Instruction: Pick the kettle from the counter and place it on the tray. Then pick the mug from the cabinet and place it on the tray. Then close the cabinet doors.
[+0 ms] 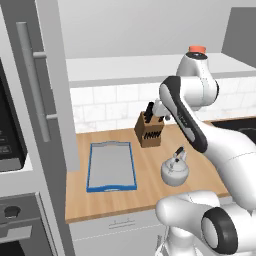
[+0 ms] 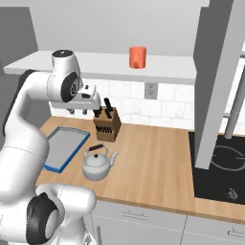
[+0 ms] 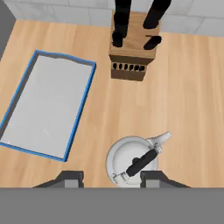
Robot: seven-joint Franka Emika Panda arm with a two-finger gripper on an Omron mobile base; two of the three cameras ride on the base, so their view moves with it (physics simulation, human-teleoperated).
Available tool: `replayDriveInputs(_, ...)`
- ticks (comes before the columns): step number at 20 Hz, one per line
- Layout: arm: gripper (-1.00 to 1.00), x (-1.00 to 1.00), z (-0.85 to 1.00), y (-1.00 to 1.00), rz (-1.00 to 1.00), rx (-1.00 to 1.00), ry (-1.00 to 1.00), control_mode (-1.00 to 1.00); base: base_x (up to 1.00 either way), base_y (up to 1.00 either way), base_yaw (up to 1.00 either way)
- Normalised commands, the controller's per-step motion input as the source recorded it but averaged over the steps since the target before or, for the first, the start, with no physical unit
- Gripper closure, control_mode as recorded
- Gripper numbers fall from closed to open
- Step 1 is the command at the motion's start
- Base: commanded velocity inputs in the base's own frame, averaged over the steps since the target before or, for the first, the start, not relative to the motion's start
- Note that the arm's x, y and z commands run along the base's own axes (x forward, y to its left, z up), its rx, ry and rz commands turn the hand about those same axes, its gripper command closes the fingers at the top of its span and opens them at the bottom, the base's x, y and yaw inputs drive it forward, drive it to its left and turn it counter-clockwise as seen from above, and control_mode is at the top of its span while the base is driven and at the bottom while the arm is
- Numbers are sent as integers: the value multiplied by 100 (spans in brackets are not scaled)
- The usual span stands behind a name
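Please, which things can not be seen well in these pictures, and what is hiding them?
- Orange mug on the shelf: in the left base view the arm covers all but its rim.
- Squat silver metal kettle: its near side is cut off at the bottom of the hand view.
- Wooden knife block: the knife handles run past the hand view's top edge.
- Grey tray with blue rim: the arm covers its left part in the right base view.

Arm: glossy white rounded shells, dark grey-black joint rings and a black side strip. Hand [image 3: 112, 178]: two small dark grey tips.
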Motion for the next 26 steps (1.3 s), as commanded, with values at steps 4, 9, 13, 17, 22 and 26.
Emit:
replayDriveInputs(4,-100,-6,-38,-10,-15,4,0,-100,0,0,0)
replayDriveInputs(9,-100,-37,-94,-88,-35,29,0,-100,0,0,0)
replayDriveInputs(13,-100,-8,-30,-61,-14,18,1,-100,0,0,0)
replayDriveInputs(17,-100,0,-21,1,-3,0,1,-100,0,0,0)
replayDriveInputs(22,-100,5,-35,7,-6,0,3,-100,0,0,0)
replayDriveInputs(26,-100,36,-41,11,-3,0,12,-100,0,0,0)
